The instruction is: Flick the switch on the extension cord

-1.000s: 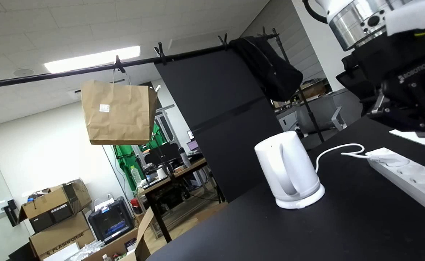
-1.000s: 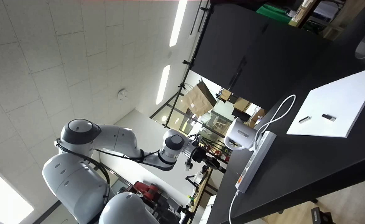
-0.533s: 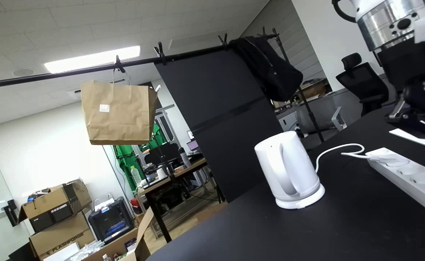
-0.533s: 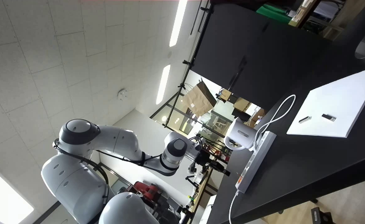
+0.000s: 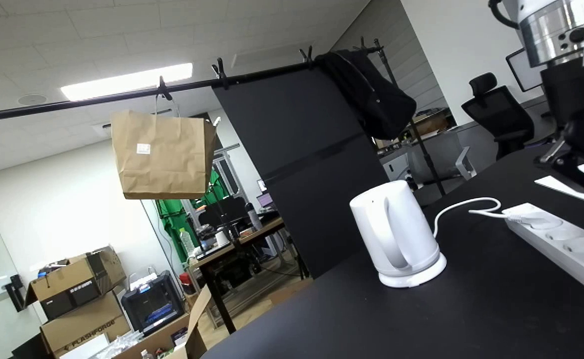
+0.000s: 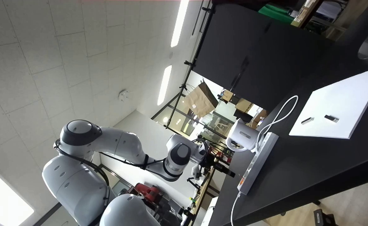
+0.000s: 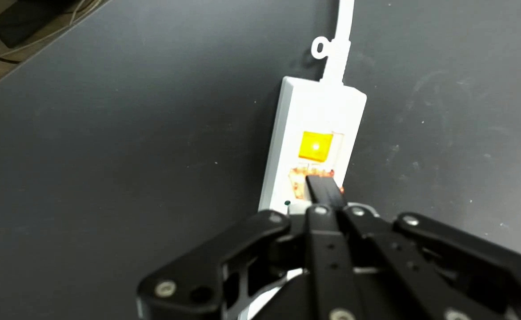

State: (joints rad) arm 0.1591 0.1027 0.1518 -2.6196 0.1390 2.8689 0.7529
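The extension cord is a long white strip on the black table. It shows in both exterior views (image 5: 561, 244) (image 6: 259, 161) and in the wrist view (image 7: 318, 104). A yellow lit switch (image 7: 316, 146) sits near its cable end in the wrist view. My gripper (image 7: 322, 182) is shut, with its fingertips together and nothing seen between them. In the wrist view it overlaps an orange-marked patch (image 7: 297, 184) just below the switch. In an exterior view the gripper (image 6: 232, 173) points down beside the strip's cable end. Contact with the strip cannot be told.
A white kettle (image 5: 399, 234) stands beside the strip's far end, its white cable (image 5: 464, 203) plugged into it. A white board (image 6: 338, 103) with two small handles lies on the table (image 6: 297, 169). A table edge (image 7: 42, 49) shows in the wrist view.
The gripper has moved rightward in both exterior views, closer to the strip's cable end. The strip and the kettle have not moved.
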